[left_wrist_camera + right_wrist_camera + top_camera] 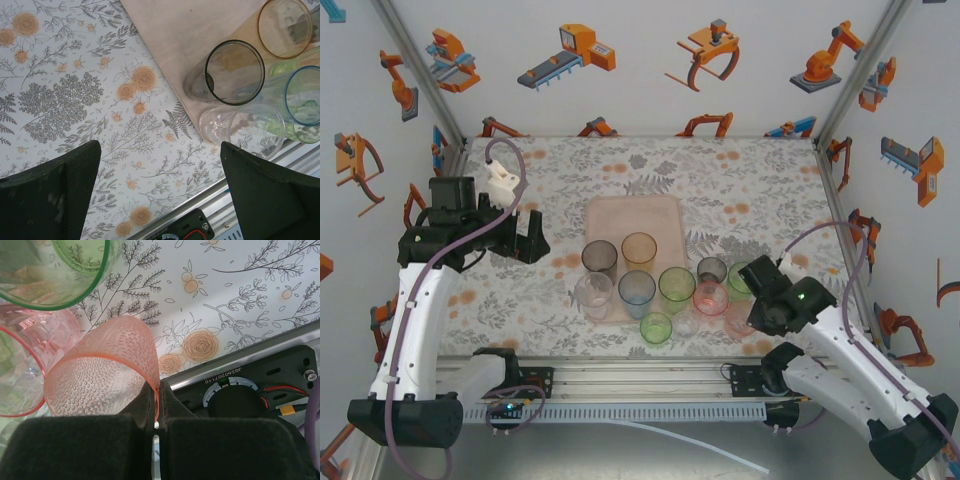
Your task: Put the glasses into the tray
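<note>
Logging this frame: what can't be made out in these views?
1) Right wrist view: right gripper pinches the dimpled pink glass; fingers hide its near rim, so resting or lifted cannot be told.
2) Top view: the right arm partly covers that glass.
3) Left wrist view: frame edges cut off the tray and the blue glass.

High rear overview; wrist views close above glasses (637, 290)

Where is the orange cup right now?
In the top view the orange glass stands on the tray, just right of the smoky grey glass and behind the blue glass.
</note>
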### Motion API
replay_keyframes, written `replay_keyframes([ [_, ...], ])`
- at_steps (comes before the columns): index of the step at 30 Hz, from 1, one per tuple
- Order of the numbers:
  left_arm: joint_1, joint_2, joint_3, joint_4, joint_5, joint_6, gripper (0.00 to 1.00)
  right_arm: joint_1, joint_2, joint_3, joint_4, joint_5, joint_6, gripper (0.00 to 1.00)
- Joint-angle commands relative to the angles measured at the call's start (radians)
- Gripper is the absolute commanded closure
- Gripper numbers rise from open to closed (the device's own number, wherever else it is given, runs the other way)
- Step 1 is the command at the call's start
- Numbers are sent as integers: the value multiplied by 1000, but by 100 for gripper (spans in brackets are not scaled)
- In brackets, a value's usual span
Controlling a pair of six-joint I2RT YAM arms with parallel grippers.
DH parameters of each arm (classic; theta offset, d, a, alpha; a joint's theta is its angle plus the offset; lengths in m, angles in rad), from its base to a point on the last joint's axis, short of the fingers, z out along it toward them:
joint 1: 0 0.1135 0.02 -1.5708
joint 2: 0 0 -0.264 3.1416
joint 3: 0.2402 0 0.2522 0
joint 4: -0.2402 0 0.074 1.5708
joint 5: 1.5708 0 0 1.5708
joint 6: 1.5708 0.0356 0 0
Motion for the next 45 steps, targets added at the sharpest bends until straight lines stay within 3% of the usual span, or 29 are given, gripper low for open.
replay_keyframes([
  [1,-6,-14,6,4,19,26,4,-4,-22,56,-55,33,19,100],
  [14,-6,-13,28,-16,8,36,3,-4,23,285,-141,98,-64,100],
  [33,-8,-39,56,-55,-22,41,3,-4,354,698,-36,144,-324,100],
  [45,-8,-71,40,-75,-55,28,3,-4,634,837,150,1,-444,100],
])
